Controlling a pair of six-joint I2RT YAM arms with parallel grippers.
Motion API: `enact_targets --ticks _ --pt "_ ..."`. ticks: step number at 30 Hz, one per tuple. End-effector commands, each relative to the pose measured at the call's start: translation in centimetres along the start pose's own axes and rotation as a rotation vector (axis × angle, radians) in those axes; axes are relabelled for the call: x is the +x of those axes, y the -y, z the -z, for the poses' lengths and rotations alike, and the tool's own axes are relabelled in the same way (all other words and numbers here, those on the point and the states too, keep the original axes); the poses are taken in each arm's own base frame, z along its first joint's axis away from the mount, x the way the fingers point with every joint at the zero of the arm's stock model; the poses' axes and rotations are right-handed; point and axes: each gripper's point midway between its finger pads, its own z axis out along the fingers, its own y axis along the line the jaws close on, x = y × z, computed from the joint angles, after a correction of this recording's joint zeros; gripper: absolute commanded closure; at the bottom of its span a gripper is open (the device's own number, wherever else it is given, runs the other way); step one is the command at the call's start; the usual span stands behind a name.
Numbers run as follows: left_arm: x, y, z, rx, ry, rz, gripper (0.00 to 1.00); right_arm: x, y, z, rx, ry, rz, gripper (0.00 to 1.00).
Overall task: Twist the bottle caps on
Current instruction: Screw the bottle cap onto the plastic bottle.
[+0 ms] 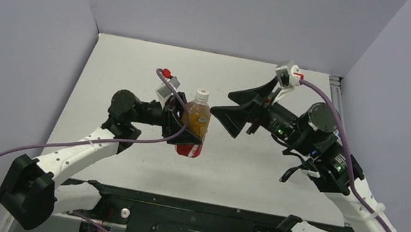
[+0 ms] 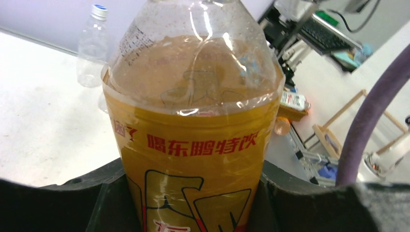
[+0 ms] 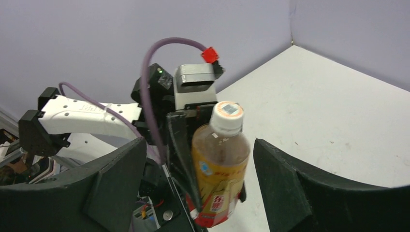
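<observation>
Amber plastic bottle [image 1: 194, 128] w/ white cap [image 1: 201, 95] in L hand [image 1: 188, 133] grip; R hand [image 1: 222, 103] agape

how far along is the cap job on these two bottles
Looks done: the clear bottle stands on the table with its blue cap on. In hand: the left fingers hold the amber bottle, white cap already on its neck; the right fingers are open, apart from it. Left: perhaps a final tightening; how tight either cap sits cannot be told.
</observation>
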Motion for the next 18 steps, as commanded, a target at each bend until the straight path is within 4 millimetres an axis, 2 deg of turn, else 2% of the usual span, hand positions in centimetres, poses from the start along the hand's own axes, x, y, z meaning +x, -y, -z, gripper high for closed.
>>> enact_targets --ticks 1,6,12,15,18 --pt "0.6 3.3 -0.3 0.090 -0.064 -0.125 1.00 0.4 1.3 -1.1 0.038 -0.056 0.019 0.26" --pt "1.4 4.5 -0.5 0.135 -0.102 -0.126 1.00 0.9 -0.1 -1.7 -0.064 -0.085 0.024 0.32" --pt "1.5 4.6 -0.7 0.148 -0.115 -0.121 1.00 0.9 -0.9 -1.9 -0.109 -0.084 0.010 0.41" --pt "1.5 4.6 -0.8 0.149 -0.115 -0.122 1.00 1.1 -1.0 -2.0 -0.118 -0.090 0.002 0.48" --pt "1.4 4.7 -0.9 0.150 -0.115 -0.125 1.00 1.5 -0.9 -2.2 -0.124 -0.106 -0.006 0.48"
